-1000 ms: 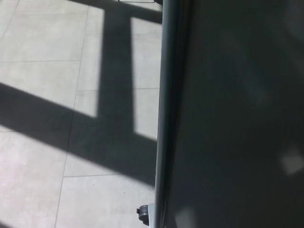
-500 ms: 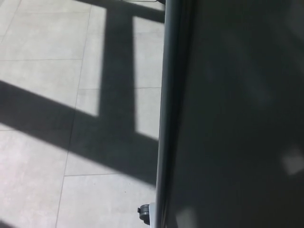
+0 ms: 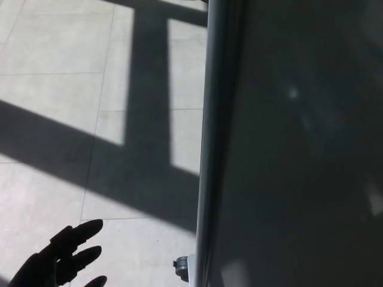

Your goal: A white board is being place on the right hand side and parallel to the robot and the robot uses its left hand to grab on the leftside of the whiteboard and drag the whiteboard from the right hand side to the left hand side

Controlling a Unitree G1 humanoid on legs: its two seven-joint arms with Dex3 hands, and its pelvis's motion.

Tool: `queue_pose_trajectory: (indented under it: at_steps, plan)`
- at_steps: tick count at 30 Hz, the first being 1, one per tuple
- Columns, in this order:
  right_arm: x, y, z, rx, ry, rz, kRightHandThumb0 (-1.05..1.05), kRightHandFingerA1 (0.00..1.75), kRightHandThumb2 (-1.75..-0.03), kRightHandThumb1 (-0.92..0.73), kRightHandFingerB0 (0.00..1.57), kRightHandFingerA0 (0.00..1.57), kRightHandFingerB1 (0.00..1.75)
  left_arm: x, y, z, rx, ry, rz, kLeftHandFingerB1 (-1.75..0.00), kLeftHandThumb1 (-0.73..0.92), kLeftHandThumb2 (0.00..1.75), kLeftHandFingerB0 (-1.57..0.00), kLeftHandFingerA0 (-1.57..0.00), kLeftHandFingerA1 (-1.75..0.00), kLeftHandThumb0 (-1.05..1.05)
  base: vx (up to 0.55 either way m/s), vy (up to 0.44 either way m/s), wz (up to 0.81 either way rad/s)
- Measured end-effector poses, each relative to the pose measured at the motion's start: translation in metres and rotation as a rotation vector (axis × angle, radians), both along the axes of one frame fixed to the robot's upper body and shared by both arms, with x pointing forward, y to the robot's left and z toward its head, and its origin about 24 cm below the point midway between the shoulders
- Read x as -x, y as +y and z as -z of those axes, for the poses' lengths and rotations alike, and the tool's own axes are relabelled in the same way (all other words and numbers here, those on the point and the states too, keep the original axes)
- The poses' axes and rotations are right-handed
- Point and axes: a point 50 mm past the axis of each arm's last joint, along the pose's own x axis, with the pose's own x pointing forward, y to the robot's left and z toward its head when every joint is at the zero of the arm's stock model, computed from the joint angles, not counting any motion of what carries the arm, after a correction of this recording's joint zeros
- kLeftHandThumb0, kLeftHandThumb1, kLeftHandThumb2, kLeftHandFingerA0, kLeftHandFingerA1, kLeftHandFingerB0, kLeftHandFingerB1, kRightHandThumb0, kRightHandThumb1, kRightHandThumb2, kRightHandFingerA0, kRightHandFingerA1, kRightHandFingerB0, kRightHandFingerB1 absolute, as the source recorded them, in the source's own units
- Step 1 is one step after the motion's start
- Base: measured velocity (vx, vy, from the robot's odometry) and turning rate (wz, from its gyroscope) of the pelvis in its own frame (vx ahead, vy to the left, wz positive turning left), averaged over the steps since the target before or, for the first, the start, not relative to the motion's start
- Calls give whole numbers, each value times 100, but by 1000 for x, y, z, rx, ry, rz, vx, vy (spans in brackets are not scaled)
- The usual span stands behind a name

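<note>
The whiteboard [image 3: 299, 149] fills the right half of the head view, its surface dark in shadow. Its grey metal left edge [image 3: 206, 149] runs from top to bottom near the picture's middle. My left hand [image 3: 60, 260] shows at the bottom left, black, with its fingers spread apart and holding nothing. It is well to the left of the board's edge and does not touch it. My right hand does not show.
A small castor or foot [image 3: 181, 268] of the board's stand sits at the bottom by the frame. Pale floor tiles [image 3: 54, 95] with broad bands of shadow lie to the left.
My left hand has come into view at the bottom left, with fingers spread. The board and floor stay almost where they were.
</note>
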Motion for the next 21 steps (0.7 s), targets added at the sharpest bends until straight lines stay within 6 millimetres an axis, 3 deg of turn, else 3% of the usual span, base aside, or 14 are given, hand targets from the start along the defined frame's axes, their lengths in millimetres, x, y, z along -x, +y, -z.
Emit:
queue_pose_trajectory:
  at_steps: [2,9,10,21]
  plan:
    - [1,-3,0,2,1,19,-55,84,-66,-91,0,35,55,-5,-6,-5,3,-8,28,-48,54,101,0,-1,-48,-28,0,0,0]
    - [-4,-10,-4,5,-21,55,-56,81,-66,-91,0,38,55,-46,-39,-38,3,-106,161,-47,48,98,0,-1,-49,-30,0,0,0]
    - [-3,-11,-4,5,-20,57,-57,75,-105,-71,3,42,54,-48,-41,-40,2,-108,170,-47,48,98,0,-2,-49,-30,0,0,0]
    - [1,-4,1,-13,1,55,-59,77,-103,-70,4,43,57,-99,-78,-77,21,-162,227,-48,39,93,0,-3,-48,-33,4,-1,2]
